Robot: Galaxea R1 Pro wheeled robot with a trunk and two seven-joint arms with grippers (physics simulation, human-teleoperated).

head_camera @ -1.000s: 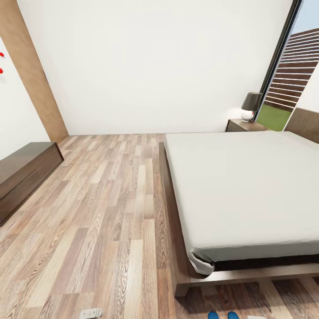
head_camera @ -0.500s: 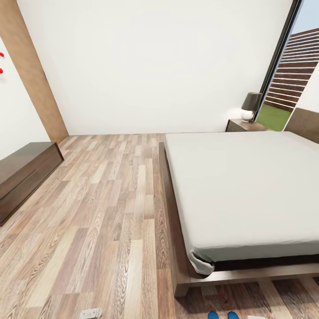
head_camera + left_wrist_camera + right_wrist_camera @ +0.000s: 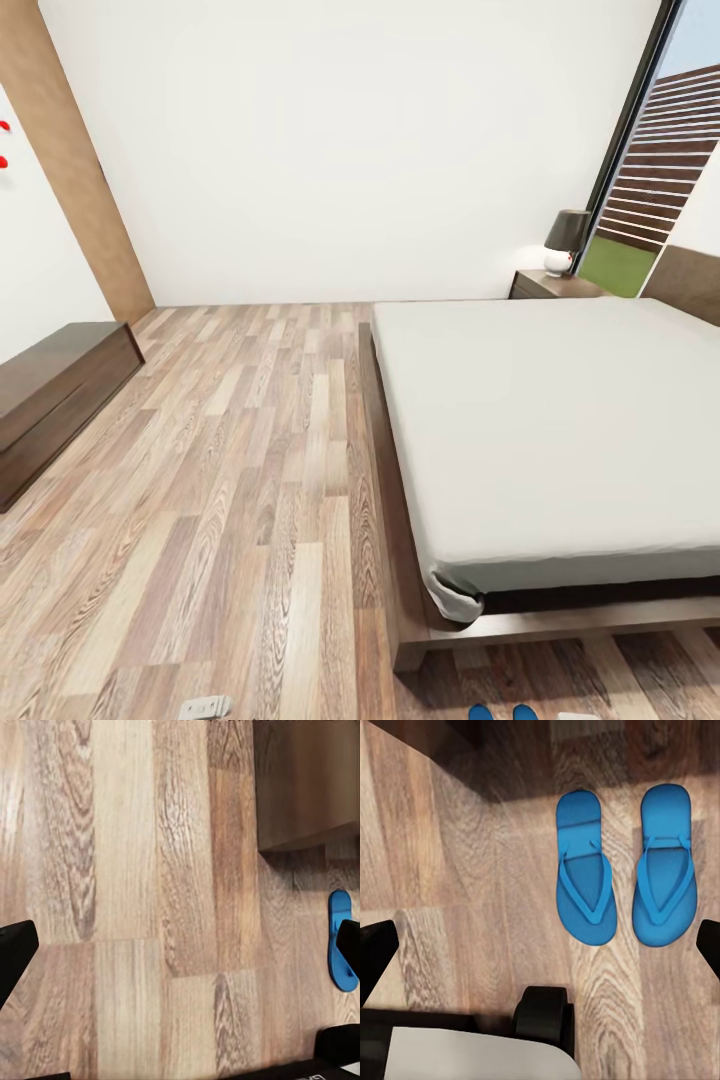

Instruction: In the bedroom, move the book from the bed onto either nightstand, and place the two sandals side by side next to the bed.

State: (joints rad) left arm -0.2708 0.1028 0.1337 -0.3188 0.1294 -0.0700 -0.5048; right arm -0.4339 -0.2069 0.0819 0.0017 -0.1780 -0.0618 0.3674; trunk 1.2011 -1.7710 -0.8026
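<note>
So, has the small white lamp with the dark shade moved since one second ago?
No. The lamp stands at the same spot on the nightstand, beside the black window frame.

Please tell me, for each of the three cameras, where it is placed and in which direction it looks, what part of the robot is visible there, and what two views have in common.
Head view: high on the robot, looking forward and down over the bed, nightstand and dresser.
Left wrist view: on the left arm, facing the floor; dark fingertips at the edges.
Right wrist view: on the right arm, facing down at the two sandals; dark fingertips show.
Shared: both wrist views show a blue sandal, plank floor and a dark bed frame corner.
</note>
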